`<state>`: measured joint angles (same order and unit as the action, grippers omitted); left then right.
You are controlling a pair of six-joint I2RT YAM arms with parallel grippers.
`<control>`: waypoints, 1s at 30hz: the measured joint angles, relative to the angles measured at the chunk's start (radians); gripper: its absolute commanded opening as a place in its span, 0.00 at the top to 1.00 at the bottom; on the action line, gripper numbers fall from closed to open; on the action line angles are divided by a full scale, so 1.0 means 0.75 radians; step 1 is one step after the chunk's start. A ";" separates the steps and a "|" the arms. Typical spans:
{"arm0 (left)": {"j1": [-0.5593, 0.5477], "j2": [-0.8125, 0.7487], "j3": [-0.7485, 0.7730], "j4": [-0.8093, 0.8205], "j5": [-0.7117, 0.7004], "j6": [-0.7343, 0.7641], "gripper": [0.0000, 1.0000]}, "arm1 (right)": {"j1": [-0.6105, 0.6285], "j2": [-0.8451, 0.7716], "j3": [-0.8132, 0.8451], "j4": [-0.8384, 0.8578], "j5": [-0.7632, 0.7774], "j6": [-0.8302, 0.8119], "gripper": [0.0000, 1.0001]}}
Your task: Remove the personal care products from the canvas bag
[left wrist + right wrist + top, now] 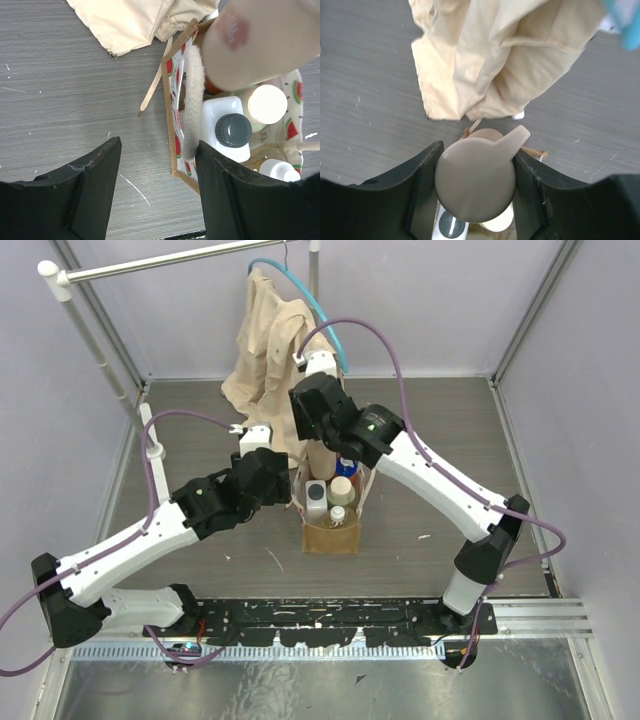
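The canvas bag stands upright mid-table, its brown rim and cream handle showing in the left wrist view. My right gripper is shut on the peach pump-top bottle, held above the bag's far end. Inside the bag are a white jug with a dark cap, a cream-capped bottle, a small white-capped bottle and an orange one with a blue cap. My left gripper is open over the bag's left rim, holding nothing; one finger overlaps the handle.
A beige shirt on a blue hanger hangs from a rail behind the bag, its hem on the table. A metal stand pole rises at the left. Walls enclose the table on three sides.
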<state>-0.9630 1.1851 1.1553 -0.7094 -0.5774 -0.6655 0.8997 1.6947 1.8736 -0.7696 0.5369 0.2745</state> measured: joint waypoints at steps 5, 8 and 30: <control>0.000 -0.058 -0.019 0.015 -0.002 -0.012 0.28 | -0.056 -0.041 0.144 -0.039 0.028 -0.072 0.72; 0.000 -0.108 -0.052 0.028 -0.013 -0.013 0.26 | -0.118 -0.076 0.203 -0.044 0.051 -0.122 0.72; 0.024 0.066 -0.086 0.202 -0.007 0.128 0.57 | -0.672 -0.352 -0.520 0.102 -0.093 -0.116 0.68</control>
<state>-0.9451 1.2346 1.0904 -0.5575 -0.5823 -0.5697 0.3958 1.4303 1.4837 -0.6930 0.4671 0.1871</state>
